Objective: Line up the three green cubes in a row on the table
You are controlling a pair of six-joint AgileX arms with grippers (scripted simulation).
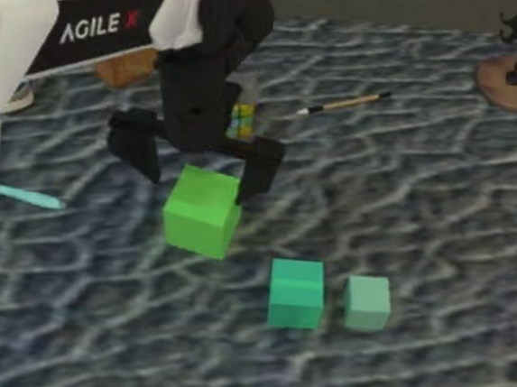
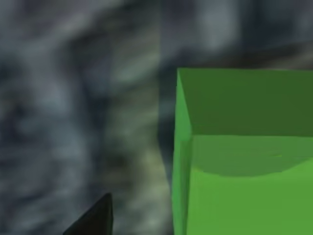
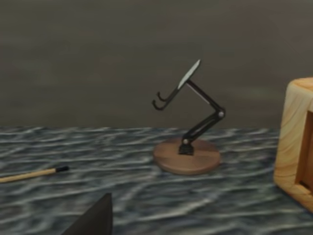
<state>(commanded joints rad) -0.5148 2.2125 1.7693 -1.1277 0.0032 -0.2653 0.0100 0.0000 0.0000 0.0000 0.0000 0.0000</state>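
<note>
The large lime-green cube [image 1: 203,211] rests on the table [image 1: 438,209], left of and slightly behind the other two. The emerald-green cube [image 1: 296,293] and the small mint-green cube [image 1: 368,303] stand side by side nearer the front, a small gap between them. My left gripper [image 1: 199,163] hovers over the lime cube's far edge, open, one finger on each side and wider apart than the cube. In the left wrist view the lime cube [image 2: 244,156] fills one side, with one dark fingertip [image 2: 95,220] apart from it. My right gripper is outside the top view; its wrist view shows one fingertip [image 3: 95,218] over bare table.
A chequered puzzle cube [image 1: 240,119] sits partly hidden behind my left gripper. A thin brush [image 1: 343,103] lies at the back. A phone stand [image 1: 513,82] [image 3: 188,156] is at the back right, a wooden box [image 3: 298,142] near it. A pale blue stick [image 1: 27,196] lies at the left.
</note>
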